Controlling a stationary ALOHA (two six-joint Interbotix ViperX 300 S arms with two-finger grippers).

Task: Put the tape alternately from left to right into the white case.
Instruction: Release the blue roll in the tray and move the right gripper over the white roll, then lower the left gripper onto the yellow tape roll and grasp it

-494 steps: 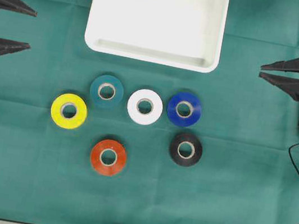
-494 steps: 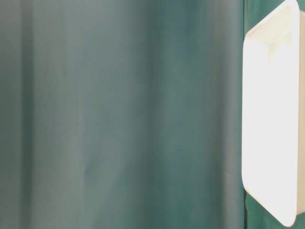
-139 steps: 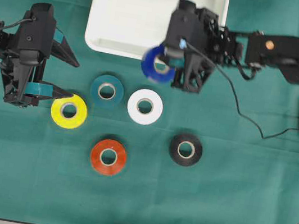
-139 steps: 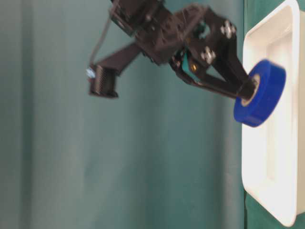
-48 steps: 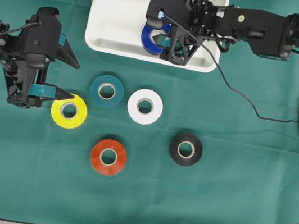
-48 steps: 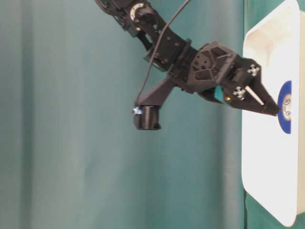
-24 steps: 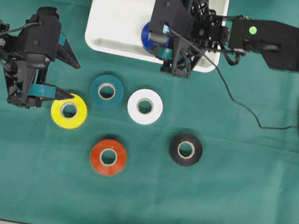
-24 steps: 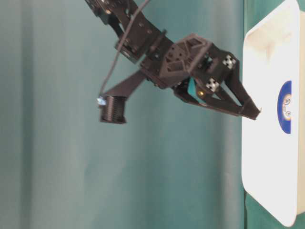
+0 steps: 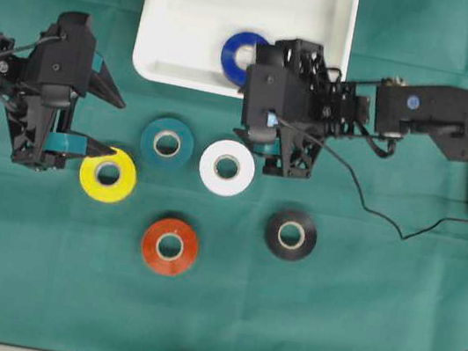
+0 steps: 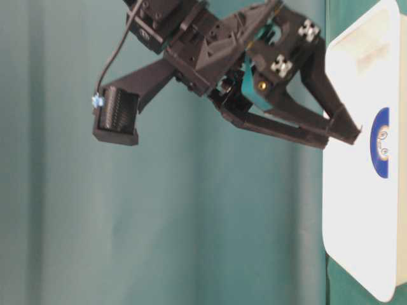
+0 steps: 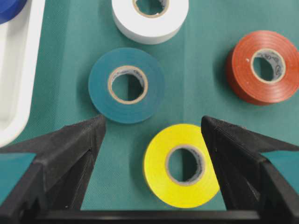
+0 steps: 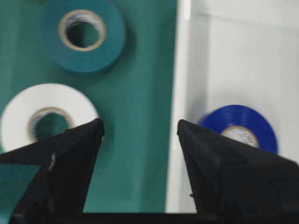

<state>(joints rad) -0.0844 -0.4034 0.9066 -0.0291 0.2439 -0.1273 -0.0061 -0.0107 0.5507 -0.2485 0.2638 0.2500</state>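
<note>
Hovering over case's near rim: right tool [image 9: 268, 138], jaws wide, empty. 
Left tool [image 11: 152, 128]: jaws wide, empty, hovering near yellow roll [image 11: 181, 165] on bench [image 9: 354, 319].
Blue roll [image 9: 243, 57]: flat inside white case [image 9: 189, 8].
Teal roll [image 9: 167, 142], white roll [image 9: 227, 167], black roll [image 9: 291, 233], orange-red roll [image 9: 170, 246]: on bench, outside case.
Risks: 
- left jaw tip clipping neighbouring teal roll on descent; 
- roll slipping if gripped off-centre; 
- both arms crowding case rim.

White case [image 9: 188, 17] mostly free (blue roll [image 9: 240, 55] inside)
</note>
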